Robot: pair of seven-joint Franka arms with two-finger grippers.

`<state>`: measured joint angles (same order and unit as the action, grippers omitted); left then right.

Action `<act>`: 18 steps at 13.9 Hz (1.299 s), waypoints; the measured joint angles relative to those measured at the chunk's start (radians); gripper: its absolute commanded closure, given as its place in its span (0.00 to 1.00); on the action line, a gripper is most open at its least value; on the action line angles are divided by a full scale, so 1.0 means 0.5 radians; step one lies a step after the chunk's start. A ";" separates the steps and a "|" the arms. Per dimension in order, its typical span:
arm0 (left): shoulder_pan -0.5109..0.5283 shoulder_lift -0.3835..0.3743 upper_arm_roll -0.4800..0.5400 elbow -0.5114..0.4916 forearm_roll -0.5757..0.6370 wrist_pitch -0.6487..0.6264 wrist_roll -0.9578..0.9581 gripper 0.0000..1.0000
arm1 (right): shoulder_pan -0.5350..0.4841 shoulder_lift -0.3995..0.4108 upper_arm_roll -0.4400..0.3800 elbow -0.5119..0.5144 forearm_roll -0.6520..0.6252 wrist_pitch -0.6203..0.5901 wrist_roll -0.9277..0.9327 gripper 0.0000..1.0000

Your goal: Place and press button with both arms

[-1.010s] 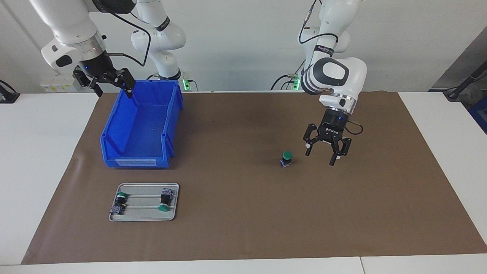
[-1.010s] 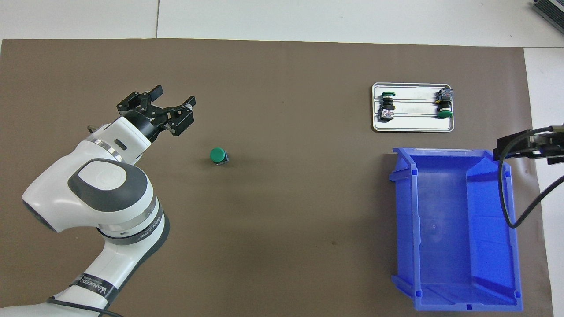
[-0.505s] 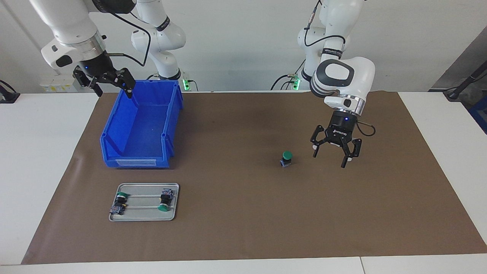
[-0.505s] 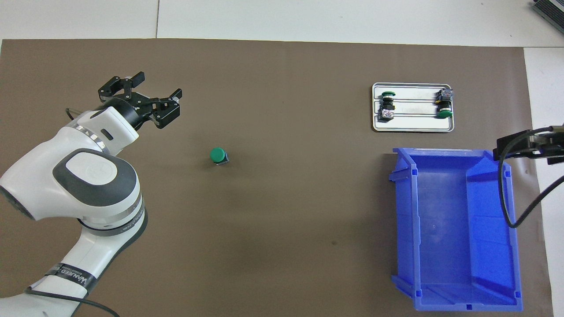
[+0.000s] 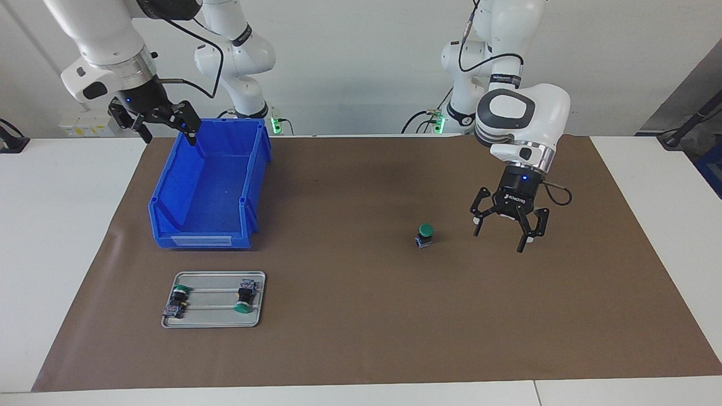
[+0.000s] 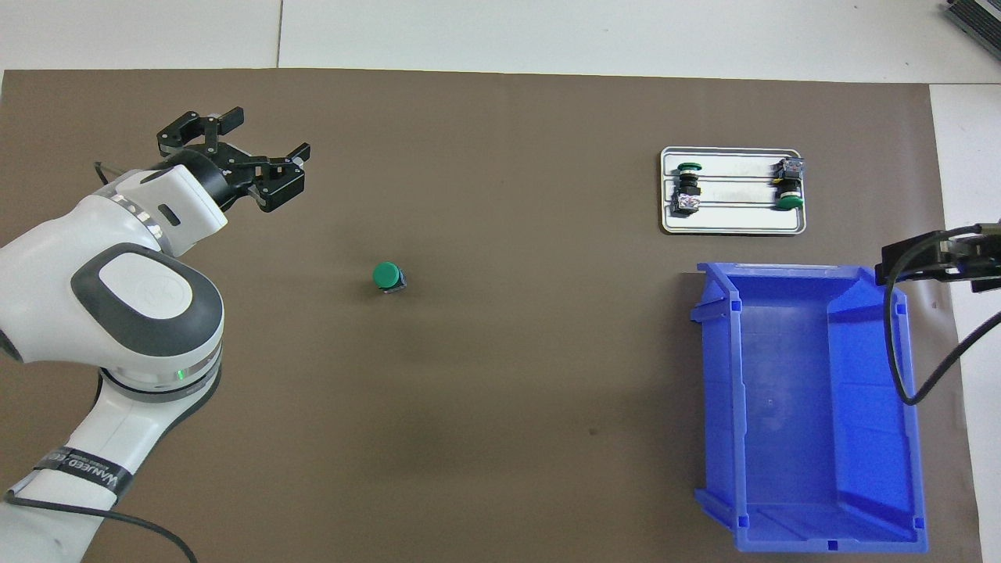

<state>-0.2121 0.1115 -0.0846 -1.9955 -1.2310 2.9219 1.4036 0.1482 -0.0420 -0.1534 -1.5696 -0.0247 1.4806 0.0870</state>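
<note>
The button (image 5: 425, 235) (image 6: 387, 277) stands upright on the brown mat near the middle of the table, green cap up, with nothing touching it. My left gripper (image 5: 499, 239) (image 6: 270, 133) hangs open and empty well above the mat, beside the button toward the left arm's end of the table, with a clear gap between them. My right gripper (image 5: 169, 135) (image 6: 891, 270) is open and empty, held up over the outer corner of the blue bin (image 5: 203, 239) at the right arm's end, where it waits.
A metal tray (image 5: 214, 324) (image 6: 731, 228) with two green-capped switches lies farther from the robots than the blue bin (image 6: 715, 391). The bin holds nothing. The brown mat (image 5: 361, 338) covers the middle of the table.
The left gripper has drawn away from the button toward the left arm's end of the table, staying open. The button and the right arm have not moved.
</note>
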 measured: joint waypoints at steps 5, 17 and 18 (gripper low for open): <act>0.045 0.008 0.023 0.060 0.284 -0.189 -0.274 0.00 | 0.000 0.000 0.000 0.000 0.000 0.000 0.000 0.00; 0.042 0.007 0.054 0.296 1.387 -1.105 -1.745 0.00 | 0.000 0.000 0.000 0.000 0.000 0.000 0.000 0.00; 0.038 0.006 0.049 0.323 1.503 -1.222 -1.913 0.00 | 0.000 0.000 0.000 0.000 0.000 0.000 0.000 0.00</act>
<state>-0.1929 0.1146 -0.0602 -1.8338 -0.4796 2.3109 0.4470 0.1482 -0.0420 -0.1534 -1.5696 -0.0247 1.4806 0.0870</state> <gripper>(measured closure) 0.000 0.000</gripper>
